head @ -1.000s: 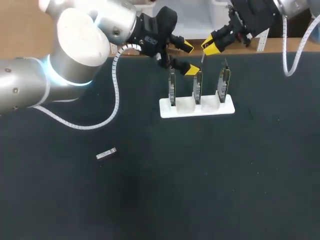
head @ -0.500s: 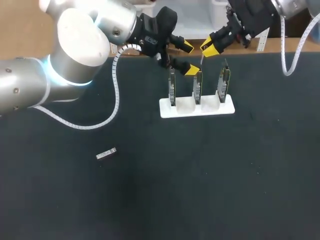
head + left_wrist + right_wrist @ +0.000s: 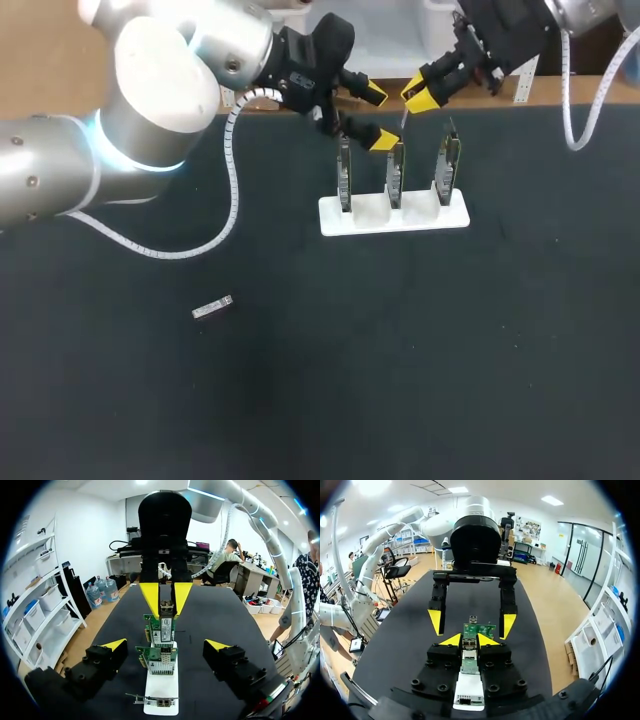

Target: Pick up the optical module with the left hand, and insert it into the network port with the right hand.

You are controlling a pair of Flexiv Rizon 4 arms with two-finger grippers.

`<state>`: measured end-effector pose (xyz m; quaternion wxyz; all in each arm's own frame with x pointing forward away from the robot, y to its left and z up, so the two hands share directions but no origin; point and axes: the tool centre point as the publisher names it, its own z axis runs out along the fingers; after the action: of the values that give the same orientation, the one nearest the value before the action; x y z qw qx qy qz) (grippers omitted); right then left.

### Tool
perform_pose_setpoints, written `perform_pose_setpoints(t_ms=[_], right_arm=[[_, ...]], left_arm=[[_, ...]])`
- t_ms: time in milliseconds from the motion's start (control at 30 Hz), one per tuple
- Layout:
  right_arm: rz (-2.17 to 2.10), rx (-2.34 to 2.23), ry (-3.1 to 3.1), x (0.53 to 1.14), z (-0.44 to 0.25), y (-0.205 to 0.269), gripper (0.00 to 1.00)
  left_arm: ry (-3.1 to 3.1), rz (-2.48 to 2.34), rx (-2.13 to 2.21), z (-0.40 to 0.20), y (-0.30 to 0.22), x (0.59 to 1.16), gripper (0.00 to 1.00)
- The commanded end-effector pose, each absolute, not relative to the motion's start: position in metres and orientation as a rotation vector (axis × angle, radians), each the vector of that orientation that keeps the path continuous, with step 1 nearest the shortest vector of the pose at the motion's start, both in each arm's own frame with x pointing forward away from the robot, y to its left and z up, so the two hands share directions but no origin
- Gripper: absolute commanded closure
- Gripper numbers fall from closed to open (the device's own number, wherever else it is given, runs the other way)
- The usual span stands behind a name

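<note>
Jaws of your right gripper [image 3: 420, 95] are pinched tight on the optical module [image 3: 166, 609] just above the upright network cards [image 3: 396, 170], while your left gripper [image 3: 379, 117] gapes wide and empty around them, so a tilted push could jam the module or tip the white holder [image 3: 350, 218].

Black table mat [image 3: 450, 350], white stand [image 3: 395, 215], green cards [image 3: 396, 175], silver optical module [image 3: 403, 119], second silver module [image 3: 212, 307] (lower left of frame), right gripper [image 3: 418, 96] and left gripper [image 3: 378, 117] black with yellow tips, silver left arm [image 3: 150, 90], blue-lit ring [image 3: 97, 130].
</note>
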<state>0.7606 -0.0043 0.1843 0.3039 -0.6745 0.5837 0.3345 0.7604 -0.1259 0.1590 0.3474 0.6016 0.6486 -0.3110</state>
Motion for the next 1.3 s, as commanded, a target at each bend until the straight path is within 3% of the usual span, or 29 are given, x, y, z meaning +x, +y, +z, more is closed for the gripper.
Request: perform_pose_setpoints(t_ms=[33,1300], right_arm=[[0.878,-1.78,1.543,0.7545,0.1833,-0.0058,1.0],[0.879,-1.837,1.57,0.7595,0.1748,0.0015,1.0]], left_arm=[[1.687,-0.806,1.565,0.1597,-0.1268,0.762,0.0],[1.687,-0.806,1.565,0.1597,-0.1268,0.762,0.0]])
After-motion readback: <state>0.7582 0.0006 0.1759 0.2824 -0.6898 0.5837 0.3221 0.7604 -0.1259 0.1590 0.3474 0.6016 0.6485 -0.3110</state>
